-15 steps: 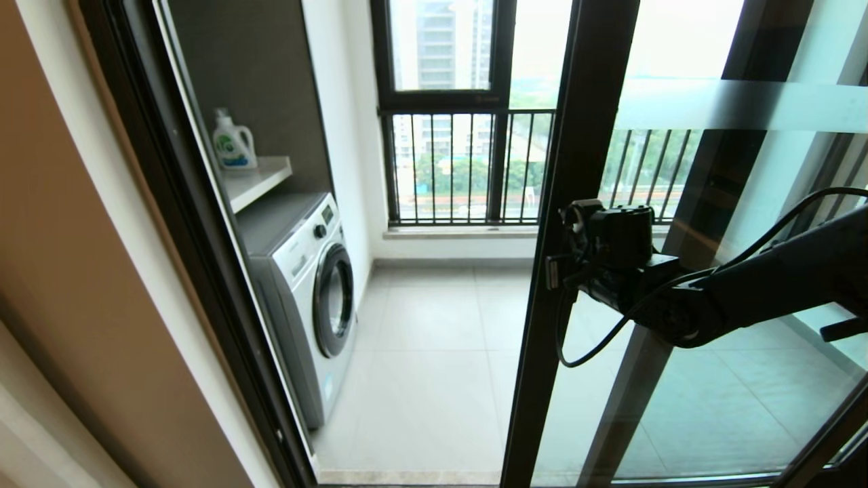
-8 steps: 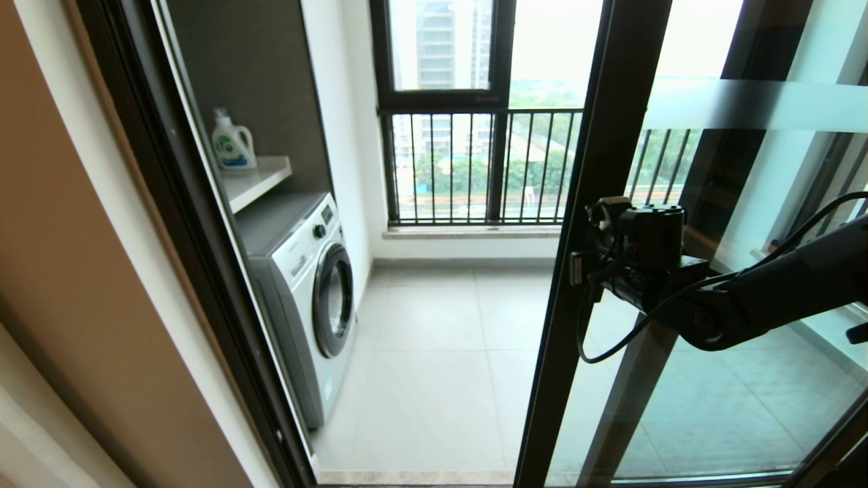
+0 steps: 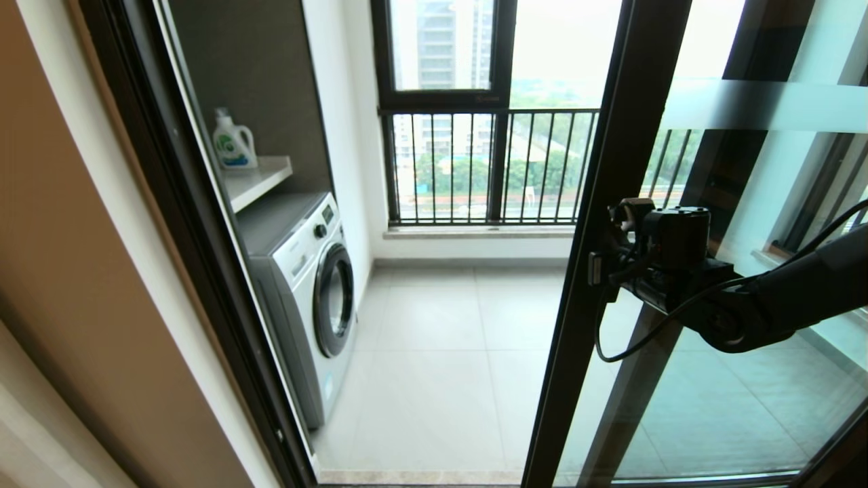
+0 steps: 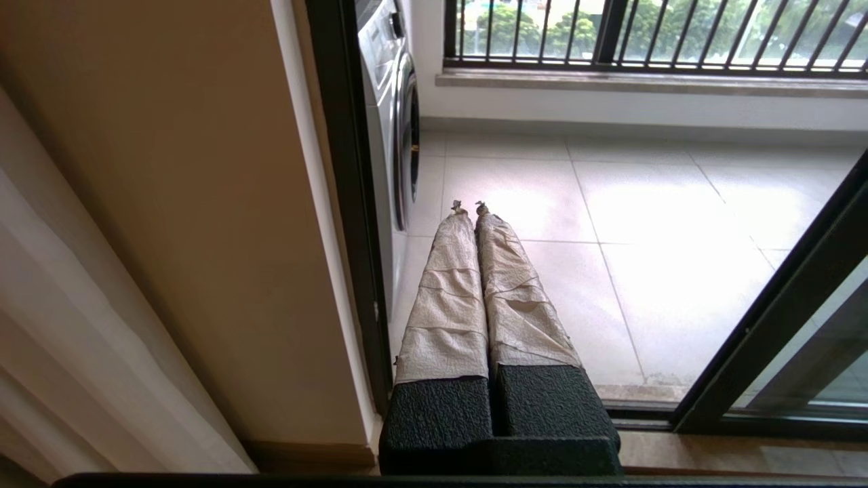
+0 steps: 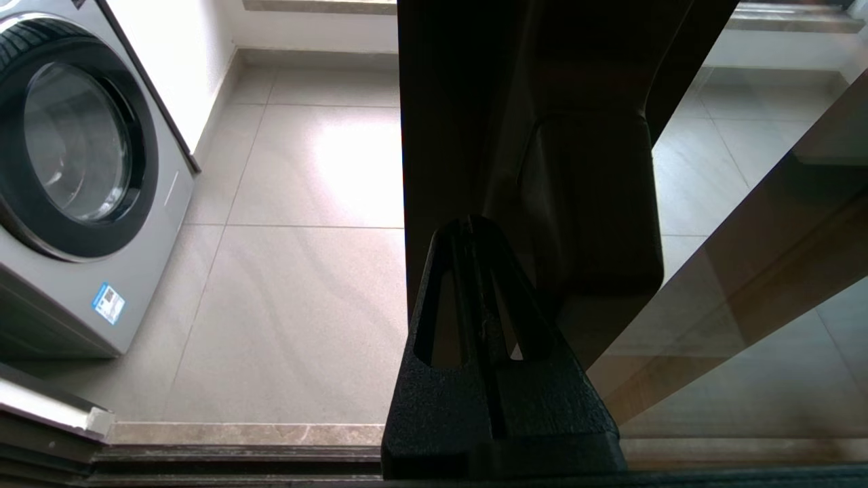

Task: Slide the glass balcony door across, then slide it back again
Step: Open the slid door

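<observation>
The left pincer (image 4: 468, 207) hangs low by the doorway, its wrapped fingers (image 4: 451, 285) pressed together on nothing. At 3 o'clock the right arm reaches in level, and the right pincer (image 5: 471, 227) is shut, tips against the dark frame of the glass balcony door (image 3: 614, 203) beside the handle (image 5: 590, 203). The door stands right of the opening; its frosted band (image 3: 759, 105) runs off the edge. Beyond, on the left, stands a washing machine (image 3: 308, 291).

One washer (image 3: 308, 291), one detergent bottle (image 3: 232, 142)
</observation>
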Motion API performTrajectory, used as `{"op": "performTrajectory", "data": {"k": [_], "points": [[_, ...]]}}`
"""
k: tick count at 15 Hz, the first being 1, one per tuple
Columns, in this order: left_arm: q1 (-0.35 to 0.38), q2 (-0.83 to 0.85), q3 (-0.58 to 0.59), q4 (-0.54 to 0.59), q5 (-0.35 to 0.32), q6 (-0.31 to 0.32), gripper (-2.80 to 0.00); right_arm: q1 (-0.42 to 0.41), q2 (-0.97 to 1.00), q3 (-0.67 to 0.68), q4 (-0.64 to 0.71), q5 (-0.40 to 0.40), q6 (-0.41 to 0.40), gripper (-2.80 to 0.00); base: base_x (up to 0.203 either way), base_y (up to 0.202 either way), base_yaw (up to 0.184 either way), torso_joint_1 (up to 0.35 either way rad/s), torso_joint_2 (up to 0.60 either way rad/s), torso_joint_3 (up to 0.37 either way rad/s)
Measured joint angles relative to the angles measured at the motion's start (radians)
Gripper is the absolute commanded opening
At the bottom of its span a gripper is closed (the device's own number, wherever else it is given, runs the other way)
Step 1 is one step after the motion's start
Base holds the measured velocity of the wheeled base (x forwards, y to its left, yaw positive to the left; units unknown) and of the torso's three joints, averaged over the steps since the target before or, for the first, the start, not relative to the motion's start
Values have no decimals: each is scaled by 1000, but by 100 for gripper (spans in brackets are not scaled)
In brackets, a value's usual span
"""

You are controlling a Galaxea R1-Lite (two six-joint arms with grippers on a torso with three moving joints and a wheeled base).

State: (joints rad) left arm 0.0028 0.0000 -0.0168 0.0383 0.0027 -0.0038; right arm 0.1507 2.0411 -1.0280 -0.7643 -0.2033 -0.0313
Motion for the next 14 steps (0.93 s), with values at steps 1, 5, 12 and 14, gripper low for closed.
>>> {"op": "performTrajectory", "data": {"k": [1,5,12,14], "points": [[0,0,0,-1,0,0,-280,-10,0,4,-1,6,0,-280,0,0,0,0,0,0],[0,0,0,-1,0,0,-280,-59,-1,8,1,26,-8,-280,0,0,0,0,0,0],[0,0,0,0,0,0,-280,-137,-22,29,-7,43,-21,-280,0,0,0,0,0,0],[0,0,0,0,0,0,-280,-151,-29,38,-7,54,-22,-280,0,0,0,0,0,0]]}}
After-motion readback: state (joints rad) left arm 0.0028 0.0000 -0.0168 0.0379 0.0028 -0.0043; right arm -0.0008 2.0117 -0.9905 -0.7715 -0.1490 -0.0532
